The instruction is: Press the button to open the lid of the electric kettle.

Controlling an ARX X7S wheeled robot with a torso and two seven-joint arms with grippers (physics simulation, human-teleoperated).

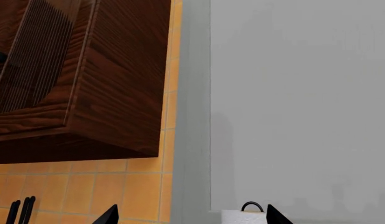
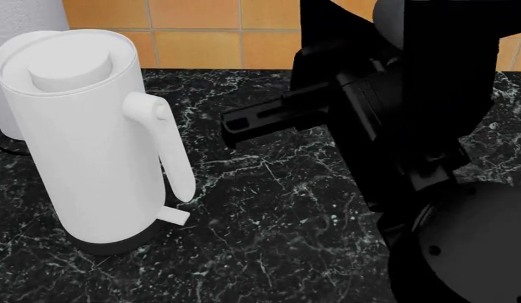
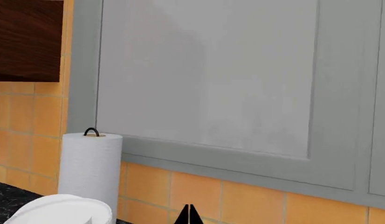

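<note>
Right gripper (image 2: 229,129), fingers pressed together, is hovering beside the electric kettle (image 2: 92,139); its lid (image 2: 63,63) is sitting closed, button unpressed

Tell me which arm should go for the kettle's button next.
Right. The right gripper sits close beside the electric kettle, and its wrist view shows the lid. The left gripper faces the wooden cabinet.

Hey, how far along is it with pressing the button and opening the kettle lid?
Nothing looks done yet: the lid sits flat and closed on the electric kettle. In hand: the right end effector, its fingers together, hovers beside the handle, apart from it. Left: reach the button, press it, and see the lid lift. The left end effector points at the wall cabinets.
</note>
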